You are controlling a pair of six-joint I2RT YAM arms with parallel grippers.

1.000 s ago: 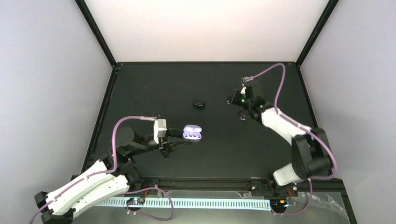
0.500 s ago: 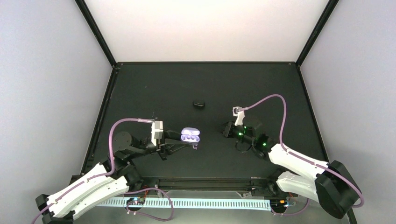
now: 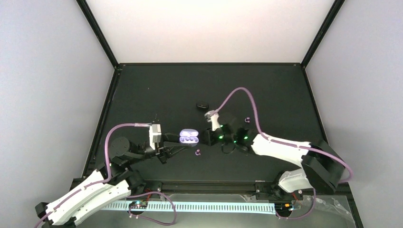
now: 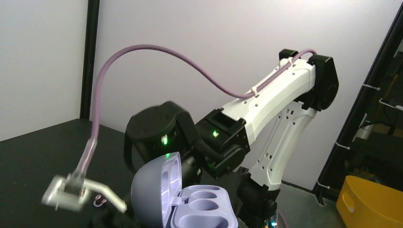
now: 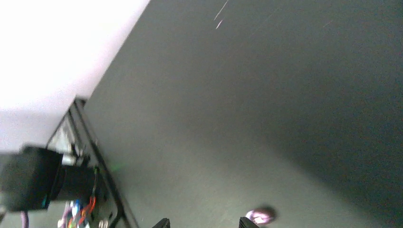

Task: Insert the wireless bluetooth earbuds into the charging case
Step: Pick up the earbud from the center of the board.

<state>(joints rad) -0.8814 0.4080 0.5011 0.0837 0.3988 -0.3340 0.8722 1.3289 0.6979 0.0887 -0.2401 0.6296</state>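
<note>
Black table (image 3: 157, 90): left gripper (image 3: 182, 144) is clamping the open case (image 3: 189, 137).
Right gripper (image 5: 204, 223) is gaping empty beside an earbud (image 5: 260, 216).

Item counts, top view unless noted.

Arms: two, the left arm (image 3: 85, 192) and the right arm (image 3: 280, 148). Grippers: two, one per arm, the left gripper (image 3: 176, 146) and the right gripper (image 5: 204, 222). Purple cables: two, the left cable (image 3: 119, 130) and the right cable (image 3: 240, 90). Charging case (image 3: 189, 137): one, with three sockets (image 4: 203, 207) inside, seen from the left wrist. Wireless bluetooth earbuds: two, the near earbud (image 3: 197, 152) and the far earbud (image 3: 246, 118), each a tiny purple bit lying singly. Small black object (image 3: 203, 105): one. Table (image 3: 157, 90): one. Yellow bin (image 4: 370, 204): one, in the left wrist view only.
</note>
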